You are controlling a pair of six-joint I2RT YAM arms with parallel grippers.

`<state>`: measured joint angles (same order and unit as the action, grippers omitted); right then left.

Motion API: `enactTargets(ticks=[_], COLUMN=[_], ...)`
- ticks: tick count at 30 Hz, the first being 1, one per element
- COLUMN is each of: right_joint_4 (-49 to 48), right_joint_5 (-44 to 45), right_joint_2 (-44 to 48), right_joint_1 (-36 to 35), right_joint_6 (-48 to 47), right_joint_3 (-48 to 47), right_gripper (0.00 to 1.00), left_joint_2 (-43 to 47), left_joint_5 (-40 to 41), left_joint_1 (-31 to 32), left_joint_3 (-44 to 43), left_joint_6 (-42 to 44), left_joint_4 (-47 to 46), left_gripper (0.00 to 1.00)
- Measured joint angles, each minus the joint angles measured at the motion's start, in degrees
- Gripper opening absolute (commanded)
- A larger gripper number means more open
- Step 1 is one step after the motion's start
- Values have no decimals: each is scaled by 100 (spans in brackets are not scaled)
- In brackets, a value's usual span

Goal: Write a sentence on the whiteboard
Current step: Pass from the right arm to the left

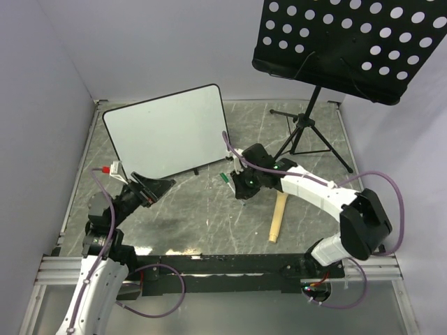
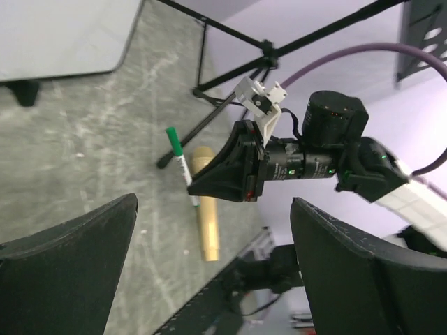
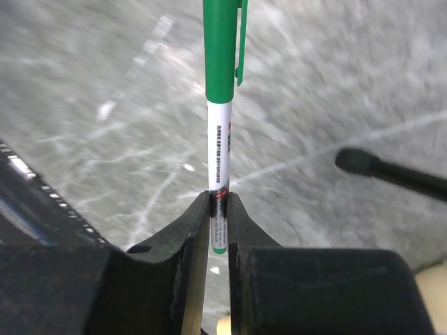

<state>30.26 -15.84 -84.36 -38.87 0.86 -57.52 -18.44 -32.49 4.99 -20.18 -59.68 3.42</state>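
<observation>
You are at the pick-up step: your right hand [image 3: 220,206] is clamped on the tail end of the green marker [image 3: 219,160], jaws pressed together on the white barrel. The green cap [image 3: 221,49], with its clip, is on the end that points away from the hand. Whether the marker is clear of the bench [image 1: 209,223] cannot be told from these views.

The whiteboard [image 1: 167,129] stands propped on its feet at the far left of the bench, its face turned towards the arms. No writing shows on it, so the sentence itself is probably not begun. The marker sits near the board's near right corner.

Your left hand [image 1: 159,188] hangs over the bench with its fingers wide apart and nothing between them, facing the right hand.

The next move likely calls for uncapping. Bring the cap end between the left fingers, close them on the cap only, then pull straight along the barrel. The grip is far back on the tail, so expect the marker to pivot if you pull off-axis. A wooden stick [image 1: 278,220] lies on the bench just right of the right hand; keep clear of it.
</observation>
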Motion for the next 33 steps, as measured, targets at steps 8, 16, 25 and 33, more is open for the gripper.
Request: enactTargets(ticks=[8, 16, 25, 33], right_joint_4=[-260, -376, -407, -407], right_joint_5=[-857, -1543, -1838, -1989], right_joint_2=[699, 1239, 1416, 1416], right_joint_1=[0, 0, 0, 0], right_joint_6=[-243, -356, -358, -356], right_joint_3=[101, 101, 101, 101], right_gripper=[12, 12, 13, 13], left_joint_2=[-671, -2382, -3630, -3958], left_joint_5=[-81, 651, 1307, 1690], left_joint_1=[474, 1921, 2839, 3176], left_joint_3=[577, 31, -780, -1058], left_joint_6=[-925, -756, -437, -151], left_joint_4=[-1497, -2135, -2535, -2463], left_gripper=[97, 98, 83, 67])
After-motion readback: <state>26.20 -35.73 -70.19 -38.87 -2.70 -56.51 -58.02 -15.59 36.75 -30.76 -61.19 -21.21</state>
